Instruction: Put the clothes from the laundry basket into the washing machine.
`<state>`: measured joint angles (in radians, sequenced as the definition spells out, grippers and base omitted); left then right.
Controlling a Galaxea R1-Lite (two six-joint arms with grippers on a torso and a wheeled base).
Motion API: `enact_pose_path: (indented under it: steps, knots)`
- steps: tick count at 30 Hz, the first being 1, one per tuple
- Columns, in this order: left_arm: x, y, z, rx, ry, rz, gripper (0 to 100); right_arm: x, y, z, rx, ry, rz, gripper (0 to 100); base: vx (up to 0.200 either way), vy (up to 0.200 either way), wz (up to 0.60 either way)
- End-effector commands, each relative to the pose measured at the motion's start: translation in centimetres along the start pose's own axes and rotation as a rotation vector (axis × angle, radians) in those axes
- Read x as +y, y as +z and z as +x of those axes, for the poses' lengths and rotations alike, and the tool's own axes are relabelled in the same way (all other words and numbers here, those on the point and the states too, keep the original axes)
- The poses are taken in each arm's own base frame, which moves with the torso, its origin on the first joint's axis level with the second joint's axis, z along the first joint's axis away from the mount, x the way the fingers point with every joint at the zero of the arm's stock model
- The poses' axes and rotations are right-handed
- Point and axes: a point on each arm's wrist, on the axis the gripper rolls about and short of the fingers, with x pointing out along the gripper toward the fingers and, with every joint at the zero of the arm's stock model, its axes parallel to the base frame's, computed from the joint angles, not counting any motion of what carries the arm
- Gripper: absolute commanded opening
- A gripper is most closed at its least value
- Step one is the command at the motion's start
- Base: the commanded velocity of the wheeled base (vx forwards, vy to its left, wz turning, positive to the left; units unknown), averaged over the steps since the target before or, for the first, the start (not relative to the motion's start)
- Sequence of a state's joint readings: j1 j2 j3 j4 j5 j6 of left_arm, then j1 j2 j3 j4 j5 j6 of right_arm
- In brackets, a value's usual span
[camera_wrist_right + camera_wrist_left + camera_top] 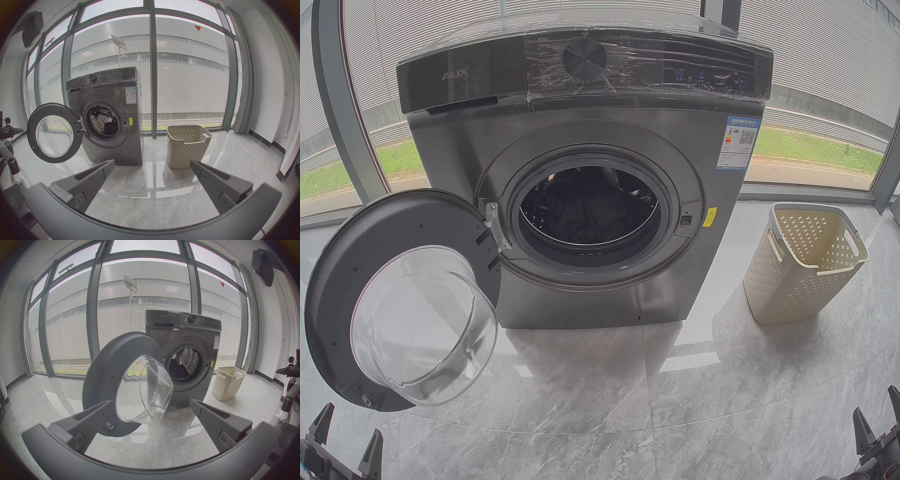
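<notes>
The grey washing machine (584,181) stands ahead with its round door (403,300) swung wide open to the left. Dark clothes (581,212) lie inside the drum. The cream laundry basket (806,259) stands on the floor to the machine's right, and I see nothing in it. My left gripper (347,434) is low at the bottom left, open and holding nothing. My right gripper (878,415) is low at the bottom right, open as well. The left wrist view shows the machine (184,355), door (125,380) and basket (228,382); the right wrist view shows the machine (106,115) and basket (187,145).
Tall windows (825,94) run behind the machine. The glossy grey marble floor (650,387) spreads between me and the machine. The open door's clear bowl (145,390) juts close in front of my left gripper.
</notes>
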<state>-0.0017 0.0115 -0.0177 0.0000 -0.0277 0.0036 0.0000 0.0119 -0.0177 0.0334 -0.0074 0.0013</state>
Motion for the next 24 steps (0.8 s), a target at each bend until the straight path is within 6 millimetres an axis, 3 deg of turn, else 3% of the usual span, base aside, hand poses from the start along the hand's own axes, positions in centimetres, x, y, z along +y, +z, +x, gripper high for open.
enact_pose_path:
  steps: [1, 12, 18, 24]
  knots:
    - [0.01, -0.47, 0.03, 0.005, 0.005, 0.001, 100, 0.0, -0.17, -0.01, -0.002, 0.0, 0.0, 100, 0.0, 0.0, 0.0]
    - [0.05, -0.52, 0.04, 0.006, 0.025, -0.004, 100, 0.0, -0.17, -0.01, -0.002, 0.0, 0.0, 100, 0.0, 0.0, 0.0]
    - [0.05, -0.52, 0.04, 0.006, 0.025, -0.002, 100, 0.0, -0.17, -0.01, -0.002, 0.0, 0.0, 100, -0.2, 0.0, 0.0]
    - [0.06, -0.52, 0.04, 0.006, 0.026, -0.002, 100, 0.0, -0.17, -0.01, -0.002, 0.0, 0.0, 100, 0.0, 0.0, 0.0]
